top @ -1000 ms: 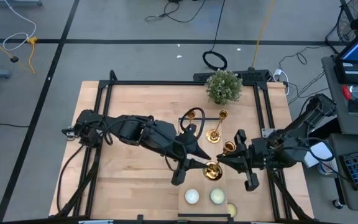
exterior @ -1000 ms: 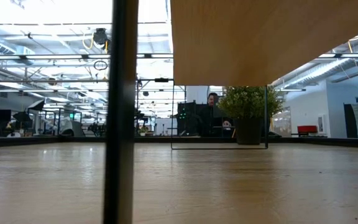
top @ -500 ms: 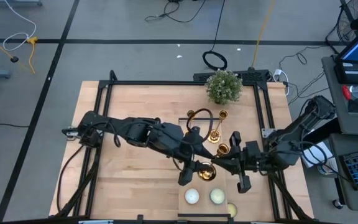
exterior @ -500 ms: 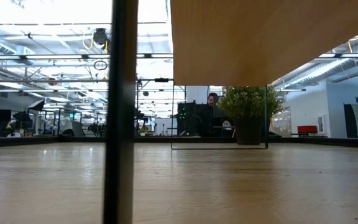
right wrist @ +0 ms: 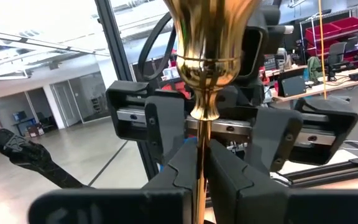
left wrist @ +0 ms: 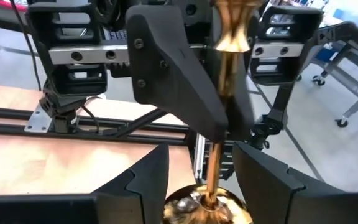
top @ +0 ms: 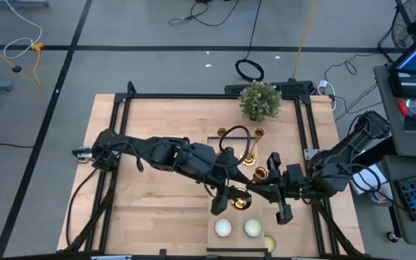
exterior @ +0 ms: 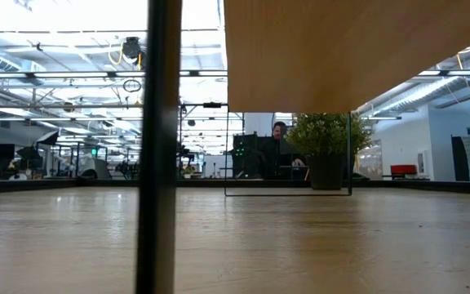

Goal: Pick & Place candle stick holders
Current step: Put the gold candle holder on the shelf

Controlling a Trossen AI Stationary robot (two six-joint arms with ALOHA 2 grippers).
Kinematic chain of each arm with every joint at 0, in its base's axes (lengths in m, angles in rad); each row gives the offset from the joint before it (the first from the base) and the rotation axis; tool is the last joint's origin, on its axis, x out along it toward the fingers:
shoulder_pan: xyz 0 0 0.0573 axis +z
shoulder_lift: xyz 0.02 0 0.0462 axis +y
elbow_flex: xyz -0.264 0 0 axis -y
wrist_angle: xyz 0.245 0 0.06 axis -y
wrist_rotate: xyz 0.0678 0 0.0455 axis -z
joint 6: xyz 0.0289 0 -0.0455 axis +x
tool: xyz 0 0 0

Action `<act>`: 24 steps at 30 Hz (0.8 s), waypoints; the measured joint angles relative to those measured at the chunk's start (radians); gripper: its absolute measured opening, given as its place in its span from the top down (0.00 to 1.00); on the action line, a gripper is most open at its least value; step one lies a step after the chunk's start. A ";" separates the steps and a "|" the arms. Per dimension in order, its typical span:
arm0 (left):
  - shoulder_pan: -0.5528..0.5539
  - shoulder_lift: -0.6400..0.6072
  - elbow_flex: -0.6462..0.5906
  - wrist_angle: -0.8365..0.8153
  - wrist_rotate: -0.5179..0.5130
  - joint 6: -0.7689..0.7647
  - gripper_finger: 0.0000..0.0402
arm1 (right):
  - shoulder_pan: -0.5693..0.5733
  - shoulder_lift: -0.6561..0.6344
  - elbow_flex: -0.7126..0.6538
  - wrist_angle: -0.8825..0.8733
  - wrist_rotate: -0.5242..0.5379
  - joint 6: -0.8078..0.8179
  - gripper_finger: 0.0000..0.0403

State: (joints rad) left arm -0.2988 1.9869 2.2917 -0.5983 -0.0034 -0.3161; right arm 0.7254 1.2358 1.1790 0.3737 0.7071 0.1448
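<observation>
**Handing a holder between the arms**

Over the table (top: 157, 209), both arms are meeting near its front right. The left gripper (top: 231, 200) and right gripper (top: 255, 192) are facing each other across one holder (top: 242, 202), standing upright just behind the candles (top: 224, 228). In the right wrist view the right fingers are clenching its stem (right wrist: 199, 180). In the left wrist view the left fingers are standing apart either side of the base (left wrist: 207, 208), ready to close. Two more holders (top: 250, 155) are waiting by the plant (top: 259, 100). Next, I judge, the left arm should be closing on the holder and the right letting go.
</observation>
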 joint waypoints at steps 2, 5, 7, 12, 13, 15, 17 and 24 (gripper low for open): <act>0.000 0.000 0.000 0.000 -0.008 -0.001 0.54 | 0.000 0.000 0.000 0.000 0.000 0.000 0.97; -0.001 0.000 0.000 -0.006 -0.026 -0.001 0.55 | 0.000 0.000 0.000 -0.001 0.000 0.000 0.97; -0.001 0.000 0.000 -0.004 -0.028 -0.001 0.59 | 0.000 0.000 0.000 -0.002 0.000 0.000 0.97; -0.001 0.000 0.000 -0.005 -0.024 0.001 0.79 | 0.000 0.000 0.000 -0.005 0.002 0.000 0.97; -0.001 0.000 0.000 -0.006 -0.023 0.004 0.84 | 0.000 0.000 0.000 -0.005 0.002 0.000 0.97; -0.002 0.000 0.000 -0.007 -0.019 0.012 0.94 | 0.000 0.000 0.000 -0.006 0.003 0.000 0.97; -0.002 0.000 0.000 -0.009 -0.020 0.018 0.96 | 0.000 0.000 0.000 -0.005 0.004 0.000 0.96; -0.010 -0.001 0.001 0.002 -0.072 0.017 0.96 | 0.001 -0.001 -0.001 0.037 0.008 -0.008 0.84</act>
State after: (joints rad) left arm -0.3090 1.9862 2.2925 -0.5964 -0.0757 -0.2993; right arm 0.7266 1.2350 1.1782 0.4103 0.7146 0.1372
